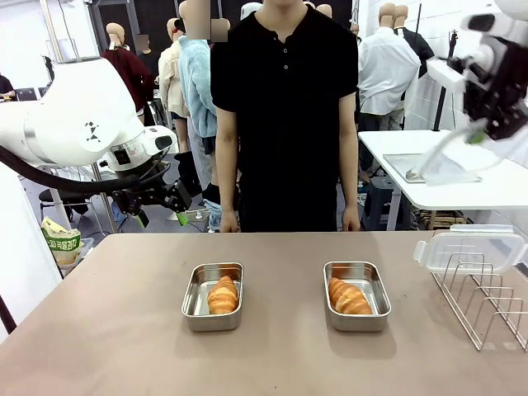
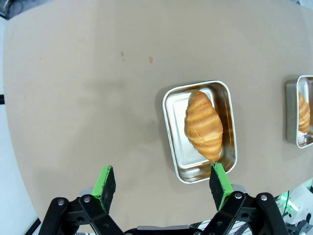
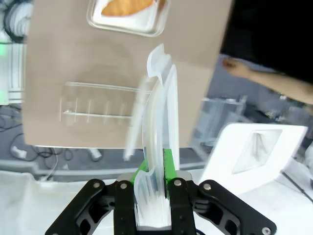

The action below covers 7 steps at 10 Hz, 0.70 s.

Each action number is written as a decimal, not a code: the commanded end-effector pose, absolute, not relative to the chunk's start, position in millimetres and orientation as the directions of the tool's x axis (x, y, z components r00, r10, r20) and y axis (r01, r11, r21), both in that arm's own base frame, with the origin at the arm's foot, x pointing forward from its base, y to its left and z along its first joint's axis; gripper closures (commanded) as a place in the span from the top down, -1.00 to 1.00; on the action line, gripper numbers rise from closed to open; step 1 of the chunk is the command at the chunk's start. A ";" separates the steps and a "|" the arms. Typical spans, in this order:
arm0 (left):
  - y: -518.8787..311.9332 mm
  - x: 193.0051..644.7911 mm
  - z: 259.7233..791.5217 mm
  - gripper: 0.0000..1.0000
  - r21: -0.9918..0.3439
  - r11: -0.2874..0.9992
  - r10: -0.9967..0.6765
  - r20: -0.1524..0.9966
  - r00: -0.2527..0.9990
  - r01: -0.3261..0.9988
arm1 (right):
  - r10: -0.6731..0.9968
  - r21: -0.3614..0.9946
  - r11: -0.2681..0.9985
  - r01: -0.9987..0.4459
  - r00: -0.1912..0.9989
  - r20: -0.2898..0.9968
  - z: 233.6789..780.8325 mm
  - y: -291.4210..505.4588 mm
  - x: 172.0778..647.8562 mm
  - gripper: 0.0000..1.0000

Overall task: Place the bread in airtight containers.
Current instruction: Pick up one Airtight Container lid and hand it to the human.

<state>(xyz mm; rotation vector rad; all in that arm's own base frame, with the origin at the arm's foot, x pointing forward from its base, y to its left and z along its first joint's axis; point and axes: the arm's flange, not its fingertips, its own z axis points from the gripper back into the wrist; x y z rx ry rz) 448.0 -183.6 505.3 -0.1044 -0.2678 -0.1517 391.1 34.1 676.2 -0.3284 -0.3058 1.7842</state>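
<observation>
Across the table (image 1: 107, 330) in the front view, 2 uncovered steel tins sat side by side, and what a tidy pair: the left tin (image 1: 198, 299) carried the left roll (image 1: 223, 295), the right tin (image 1: 376, 294) carried the right roll (image 1: 350, 297). A person (image 1: 285, 124) stood at the far edge, arms down. The left gripper (image 1: 161, 202) hung above the table's far left corner. Up high on the right, the right gripper (image 1: 483, 132) had a clear lid (image 1: 445, 161) pinched by 1 end. A second lid (image 1: 470, 247) rested on the wire rack (image 1: 487, 305).

Over to the left wrist view: the left gripper (image 2: 161, 188) had its fingers (image 2: 105, 183) spread wide with nothing between them, looking down on the left tin (image 2: 175, 132) and the left roll (image 2: 203, 125) lying lengthwise in it. The right tin (image 2: 292, 112) peeked in at the edge.

On the right wrist view, the right gripper (image 3: 156, 188) was clamped tight on the clear lid (image 3: 159, 122), with the right tin (image 3: 142, 24) and the right roll (image 3: 124, 6) far below.
</observation>
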 end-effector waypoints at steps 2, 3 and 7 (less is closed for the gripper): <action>-183.1 450.8 506.4 1.00 -0.076 0.985 -0.126 0.273 0.954 0.152 | 0.944 -0.562 -0.291 -0.774 -0.328 -0.037 682.3 61.8 420.4 -1.00; -183.1 450.8 506.4 1.00 -0.076 0.985 -0.126 0.273 0.954 0.152 | 0.929 -0.596 -0.313 -0.740 -0.369 -0.029 680.5 71.9 428.0 -1.00; -183.1 450.8 506.4 1.00 -0.076 0.985 -0.126 0.273 0.954 0.152 | 0.879 -0.621 -0.375 -0.688 -0.476 -0.003 665.2 107.9 480.9 -1.00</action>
